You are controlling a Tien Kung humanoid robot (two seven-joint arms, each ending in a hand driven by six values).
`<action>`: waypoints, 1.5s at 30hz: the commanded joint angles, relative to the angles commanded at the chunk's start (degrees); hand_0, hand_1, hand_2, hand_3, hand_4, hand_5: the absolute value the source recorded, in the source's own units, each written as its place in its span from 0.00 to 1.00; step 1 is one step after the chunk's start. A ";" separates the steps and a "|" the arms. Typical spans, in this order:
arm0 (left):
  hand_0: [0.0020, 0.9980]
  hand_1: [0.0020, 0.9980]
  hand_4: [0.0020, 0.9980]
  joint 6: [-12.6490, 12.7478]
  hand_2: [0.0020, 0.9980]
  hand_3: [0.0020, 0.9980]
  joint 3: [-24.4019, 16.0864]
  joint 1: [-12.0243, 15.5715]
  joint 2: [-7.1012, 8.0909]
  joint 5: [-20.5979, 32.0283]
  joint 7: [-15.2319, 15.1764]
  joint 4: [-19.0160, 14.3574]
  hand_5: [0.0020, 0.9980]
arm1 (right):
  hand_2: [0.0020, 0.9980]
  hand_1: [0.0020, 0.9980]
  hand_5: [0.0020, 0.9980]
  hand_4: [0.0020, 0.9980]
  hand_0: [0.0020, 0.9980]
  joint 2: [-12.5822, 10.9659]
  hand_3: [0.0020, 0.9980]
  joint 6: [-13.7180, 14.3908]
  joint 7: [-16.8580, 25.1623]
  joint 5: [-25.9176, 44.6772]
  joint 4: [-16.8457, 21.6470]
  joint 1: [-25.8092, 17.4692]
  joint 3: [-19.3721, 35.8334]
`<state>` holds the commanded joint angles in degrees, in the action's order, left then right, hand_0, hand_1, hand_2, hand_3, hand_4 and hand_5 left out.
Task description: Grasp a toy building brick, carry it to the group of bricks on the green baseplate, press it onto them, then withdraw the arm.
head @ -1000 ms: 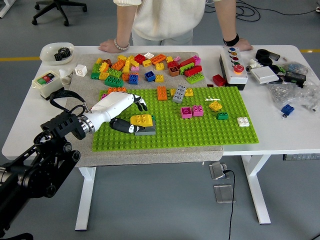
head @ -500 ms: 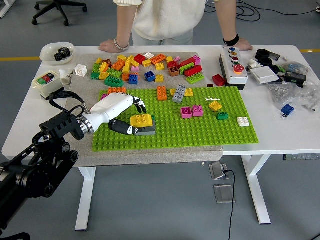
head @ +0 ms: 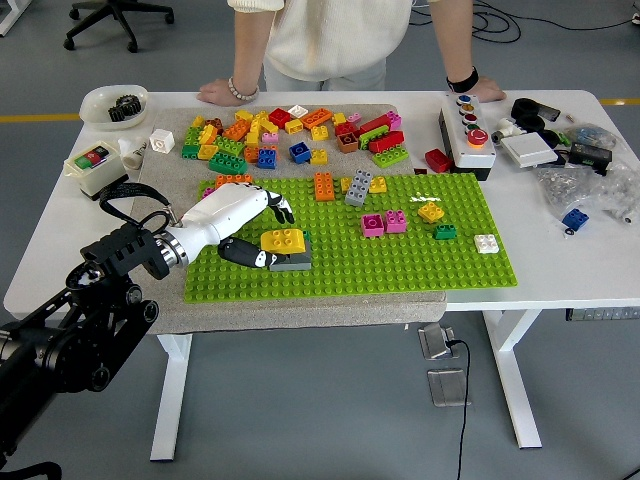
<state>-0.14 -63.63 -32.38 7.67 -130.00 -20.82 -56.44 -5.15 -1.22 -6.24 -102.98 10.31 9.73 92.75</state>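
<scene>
My left hand (head: 262,232), white-shelled with black fingers, lies over the left part of the green baseplate (head: 400,265). Its thumb and fingers bracket a yellow brick (head: 284,239) that sits on a grey brick (head: 292,261) on the plate; the thumb touches the stack's left side. The fingers (head: 280,207) above are spread and do not close on the brick. Elsewhere on the plate stand an orange brick (head: 324,186), a grey brick (head: 358,187), two pink bricks (head: 384,223), a yellow one (head: 431,211), a green one (head: 445,232) and a white one (head: 486,243).
A pile of loose coloured bricks (head: 290,135) lies on the grey mat behind the plate. A button box (head: 468,130) stands at the right, another (head: 88,164) and a white bowl (head: 113,105) at the left. A person rests both hands (head: 222,92) on the far edge.
</scene>
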 joint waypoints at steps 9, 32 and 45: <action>0.77 0.72 0.90 0.37 0.60 0.60 0.09 -0.45 -0.12 0.00 -0.22 0.60 0.22 | 0.67 0.63 0.52 0.82 0.74 0.09 0.61 0.01 0.00 0.18 0.00 0.06 -0.16; 0.77 0.72 0.89 1.90 0.60 0.60 0.85 -1.70 -0.48 0.00 -0.80 2.93 0.21 | 0.67 0.63 0.52 0.82 0.74 0.14 0.61 -0.02 -0.04 0.13 0.00 0.01 -0.33; 0.77 0.72 0.88 1.96 0.59 0.59 1.00 -2.33 -0.61 0.00 -0.90 3.39 0.20 | 0.67 0.63 0.52 0.82 0.74 0.14 0.61 -0.07 -0.06 0.02 0.00 -0.03 -0.37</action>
<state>1.82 -62.63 -34.71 7.06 -130.00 -21.72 -53.05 -5.01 -1.29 -6.30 -102.97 10.31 9.70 92.37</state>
